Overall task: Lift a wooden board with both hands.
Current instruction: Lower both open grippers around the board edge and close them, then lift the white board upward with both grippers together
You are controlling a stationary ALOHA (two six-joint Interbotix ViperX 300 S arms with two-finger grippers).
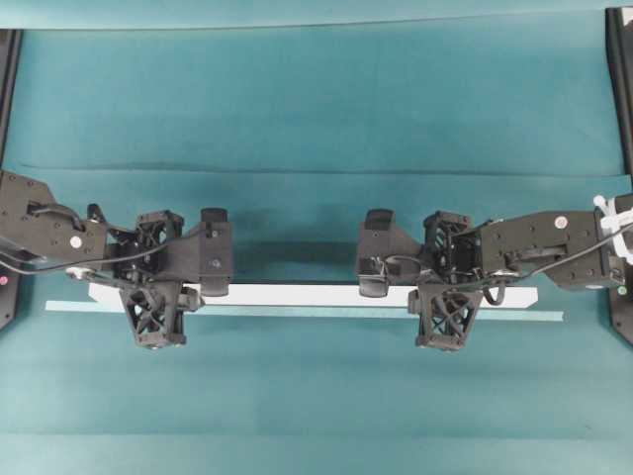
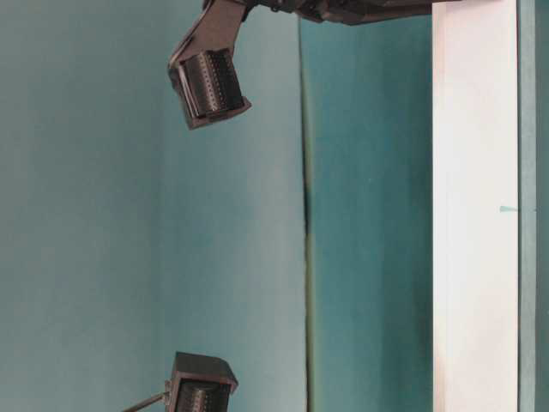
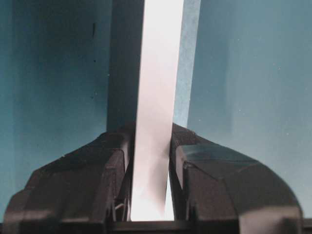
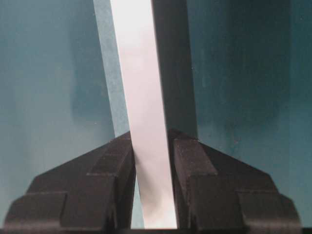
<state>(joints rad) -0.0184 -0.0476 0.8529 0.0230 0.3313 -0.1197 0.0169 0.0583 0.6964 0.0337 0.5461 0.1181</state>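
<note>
- Overhead exterior view shows the long, flat white wooden board lying across the teal cloth-covered table, with a thinner pale teal strip just beside its near edge.
- Black lattice-fingered left gripper sits over the board near its left end, and the matching right gripper sits towards its right end; both straddle the board across its width.
- Left wrist view shows the left gripper's fingers pressed against both edges of the board, so it is clamped on the board; the right wrist view shows the right fingers hugging the board the same way.
- Risk, as I judge it: if one arm rises ahead of the other, the board tilts and could slide through the narrow edge-on grip.
- Another risk: the grips bear only on thin edges, so a slight twist of either wrist could let the board pop out.
- Only the overhead view shows how far apart the two grip points are; only the wrist views show finger contact.
- Table-level view shows the board and strip side by side, but no grip.
</note>
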